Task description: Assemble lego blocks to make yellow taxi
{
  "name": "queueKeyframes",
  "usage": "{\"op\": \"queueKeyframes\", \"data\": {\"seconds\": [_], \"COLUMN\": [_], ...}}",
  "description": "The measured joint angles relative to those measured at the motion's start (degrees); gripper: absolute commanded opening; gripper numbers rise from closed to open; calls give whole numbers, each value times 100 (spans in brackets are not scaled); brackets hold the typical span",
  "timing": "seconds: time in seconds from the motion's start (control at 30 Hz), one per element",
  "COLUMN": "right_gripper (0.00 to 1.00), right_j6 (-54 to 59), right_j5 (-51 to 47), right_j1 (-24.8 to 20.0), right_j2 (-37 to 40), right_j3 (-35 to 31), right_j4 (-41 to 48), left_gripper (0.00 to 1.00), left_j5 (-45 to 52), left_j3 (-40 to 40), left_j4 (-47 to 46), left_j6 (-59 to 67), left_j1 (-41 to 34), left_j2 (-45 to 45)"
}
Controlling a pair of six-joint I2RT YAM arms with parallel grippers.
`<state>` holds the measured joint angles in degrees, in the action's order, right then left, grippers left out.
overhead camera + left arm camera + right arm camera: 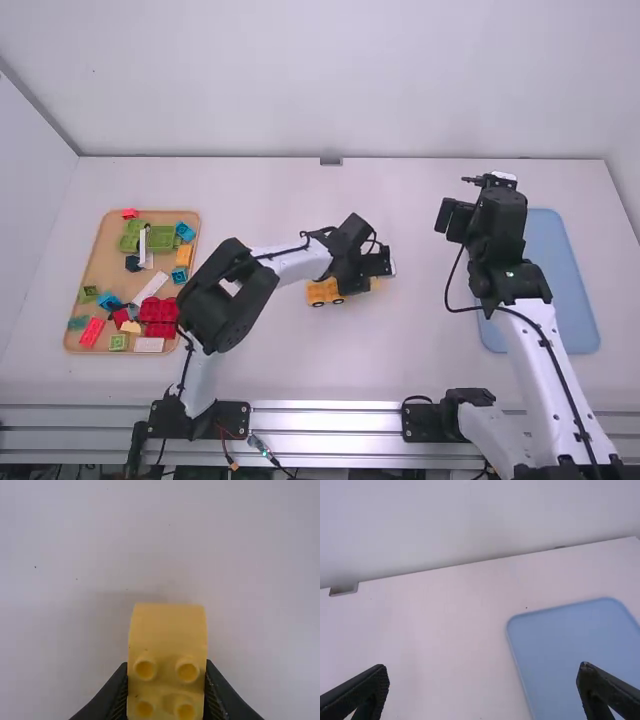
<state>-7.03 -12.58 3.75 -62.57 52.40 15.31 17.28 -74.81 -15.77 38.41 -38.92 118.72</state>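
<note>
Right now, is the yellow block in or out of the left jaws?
In: the left wrist view shows the yellow block between the left jaws, touching both.

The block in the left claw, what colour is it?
The block is yellow, best seen in the left wrist view.

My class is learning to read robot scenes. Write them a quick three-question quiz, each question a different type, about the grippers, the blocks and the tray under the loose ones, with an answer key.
1. Multiple choice. What colour is the block between the fingers of the left gripper?
a) red
b) yellow
c) green

2. True or false. The fingers of the right gripper stand apart, with no block between them.

3. Fill the gap. In the high view, the loose blocks lie on a ____-coloured tray.

Key: 1 b; 2 true; 3 tan
</note>
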Motion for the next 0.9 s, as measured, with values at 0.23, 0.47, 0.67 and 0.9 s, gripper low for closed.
{"op": "queueKeyframes", "data": {"seconds": [0.23,0.47,0.67,0.9], "right_gripper": [99,99,99,99], "right_j6": [-4,-24,-20,461], "right_j5": [-4,-4,-2,273], "right_j1": [0,0,0,0], "right_j2": [2,2,0,0], "right_j3": [2,0,0,-15], "right_j4": [-13,-13,-13,-44], "left_gripper": [40,99,99,99], "left_j5": [7,258,348,1357], "left_j3": [205,256,256,551], "left_j4": [195,317,256,-109], "left_j6": [55,181,195,710], "left_j1": [2,2,122,1019], "left_j2": [0,0,-76,-1132]}}
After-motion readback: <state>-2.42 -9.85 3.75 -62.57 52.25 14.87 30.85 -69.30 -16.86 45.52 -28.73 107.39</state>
